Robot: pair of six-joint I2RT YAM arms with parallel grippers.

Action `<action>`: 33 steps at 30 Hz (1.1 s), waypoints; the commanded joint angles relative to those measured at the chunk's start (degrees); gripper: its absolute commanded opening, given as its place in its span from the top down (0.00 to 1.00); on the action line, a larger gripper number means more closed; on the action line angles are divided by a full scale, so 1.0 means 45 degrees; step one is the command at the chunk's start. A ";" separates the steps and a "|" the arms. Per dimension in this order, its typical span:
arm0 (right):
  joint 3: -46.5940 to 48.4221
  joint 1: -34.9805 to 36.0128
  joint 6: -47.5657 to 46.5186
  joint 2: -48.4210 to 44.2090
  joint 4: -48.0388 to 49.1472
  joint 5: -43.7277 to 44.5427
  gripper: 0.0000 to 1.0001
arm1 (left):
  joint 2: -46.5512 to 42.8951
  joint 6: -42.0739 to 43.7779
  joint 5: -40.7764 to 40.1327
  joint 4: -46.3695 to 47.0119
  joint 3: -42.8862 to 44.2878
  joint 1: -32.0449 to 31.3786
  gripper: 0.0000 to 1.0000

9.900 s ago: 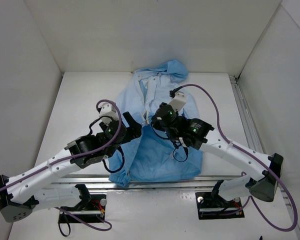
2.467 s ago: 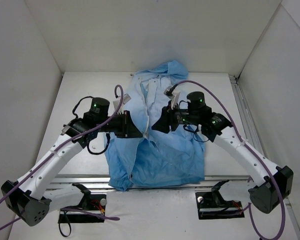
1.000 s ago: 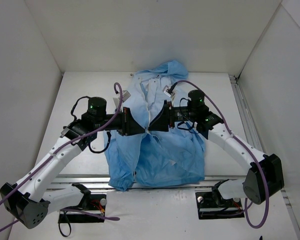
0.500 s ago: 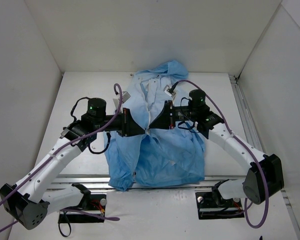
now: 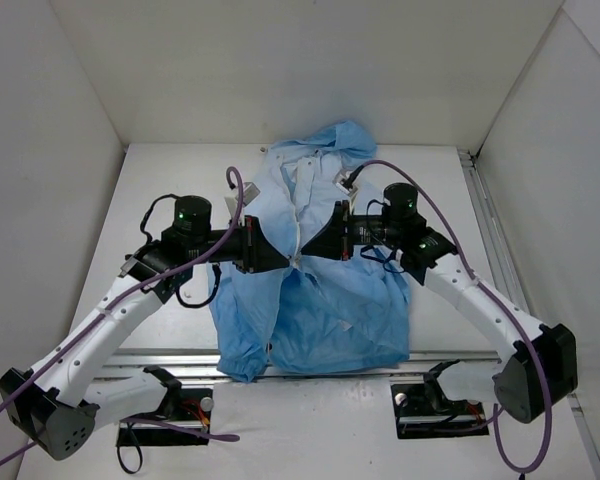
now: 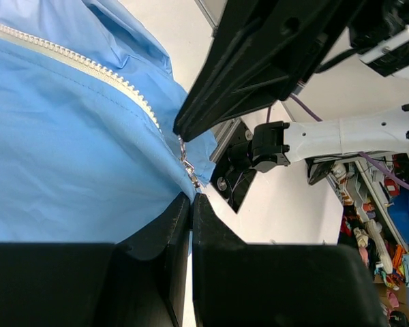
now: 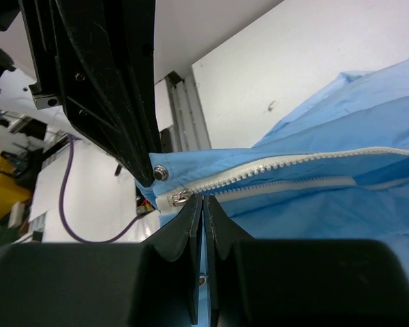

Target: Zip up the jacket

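Left fingers (image 6: pixel 157 272) and right fingers (image 7: pixel 177 272) pinched closed, tips nearly meeting.

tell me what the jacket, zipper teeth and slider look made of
The jacket looks like thin woven synthetic, perhaps nylon: matte, finely creased. The zipper teeth seem dull off-white moulded plastic. The slider glints like silvery metal.

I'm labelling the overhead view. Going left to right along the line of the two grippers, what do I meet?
left wall → left gripper → right gripper → rail → right wall
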 commanded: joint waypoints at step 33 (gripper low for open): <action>0.1627 0.1897 -0.2339 0.0421 -0.1819 1.1904 1.00 | -0.0877 0.1388 0.2480 -0.0935 0.0326 0.0290 1.00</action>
